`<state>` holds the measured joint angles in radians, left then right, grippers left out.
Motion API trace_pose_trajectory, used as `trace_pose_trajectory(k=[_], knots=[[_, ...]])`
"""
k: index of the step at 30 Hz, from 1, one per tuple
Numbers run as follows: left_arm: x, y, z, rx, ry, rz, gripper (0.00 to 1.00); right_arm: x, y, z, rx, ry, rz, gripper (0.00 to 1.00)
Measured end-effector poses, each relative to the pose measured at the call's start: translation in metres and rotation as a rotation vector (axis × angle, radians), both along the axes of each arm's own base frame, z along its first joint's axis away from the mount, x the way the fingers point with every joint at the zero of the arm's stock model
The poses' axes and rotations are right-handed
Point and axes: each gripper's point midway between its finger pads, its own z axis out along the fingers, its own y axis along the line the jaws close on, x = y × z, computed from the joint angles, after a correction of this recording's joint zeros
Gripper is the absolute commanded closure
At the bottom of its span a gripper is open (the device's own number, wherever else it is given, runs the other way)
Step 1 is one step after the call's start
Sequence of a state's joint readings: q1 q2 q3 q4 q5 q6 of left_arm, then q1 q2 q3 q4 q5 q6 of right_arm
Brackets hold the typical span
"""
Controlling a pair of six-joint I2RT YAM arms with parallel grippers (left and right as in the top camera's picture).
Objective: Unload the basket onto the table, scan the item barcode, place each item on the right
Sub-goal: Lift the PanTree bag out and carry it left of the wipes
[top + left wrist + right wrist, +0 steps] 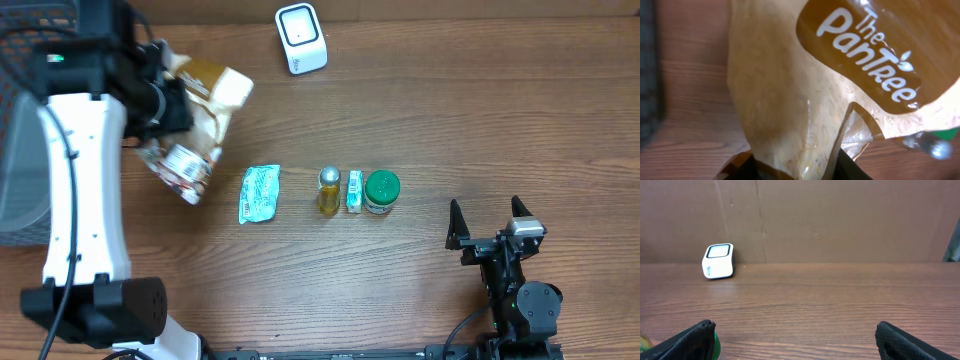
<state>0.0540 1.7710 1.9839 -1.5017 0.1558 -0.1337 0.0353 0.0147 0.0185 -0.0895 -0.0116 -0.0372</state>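
Note:
My left gripper (pixel 165 95) is opening on a tan and brown snack bag (pixel 205 110), which hangs off the table at the far left. In the left wrist view the bag (pixel 805 100), printed "The PanTree", fills the picture, and its lower end is still in the left gripper (pixel 795 170). No barcode shows on the faces in view. The white scanner (pixel 301 38) stands at the back, right of the bag; it also shows as the scanner (pixel 718 261) in the right wrist view. My right gripper (pixel 490 222) rests open and holds nothing at the front right.
A teal packet (pixel 259 193), a yellow bottle (pixel 329 190), a small white box (pixel 354 190) and a green-lidded jar (pixel 381 191) lie in a row mid-table. A dark mesh basket (pixel 20 150) stands at the left edge. Brown cardboard backs the table.

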Motion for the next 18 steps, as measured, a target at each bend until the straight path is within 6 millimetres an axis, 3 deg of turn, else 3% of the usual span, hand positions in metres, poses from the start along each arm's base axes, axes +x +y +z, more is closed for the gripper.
trace_pose_trajectory(k=[3,9,18], knots=[[-0.003,-0.008,-0.044,0.016,0.085,0.014,0.66,0.000,0.000,0.000,0.000,-0.001,0.000,0.00],[-0.014,-0.012,-0.111,0.077,0.179,0.041,0.64,0.000,0.000,0.000,0.000,0.000,0.000,0.00],[-0.028,-0.011,-0.174,0.101,0.215,0.076,0.61,0.000,0.000,0.000,0.000,0.000,0.000,0.00]])
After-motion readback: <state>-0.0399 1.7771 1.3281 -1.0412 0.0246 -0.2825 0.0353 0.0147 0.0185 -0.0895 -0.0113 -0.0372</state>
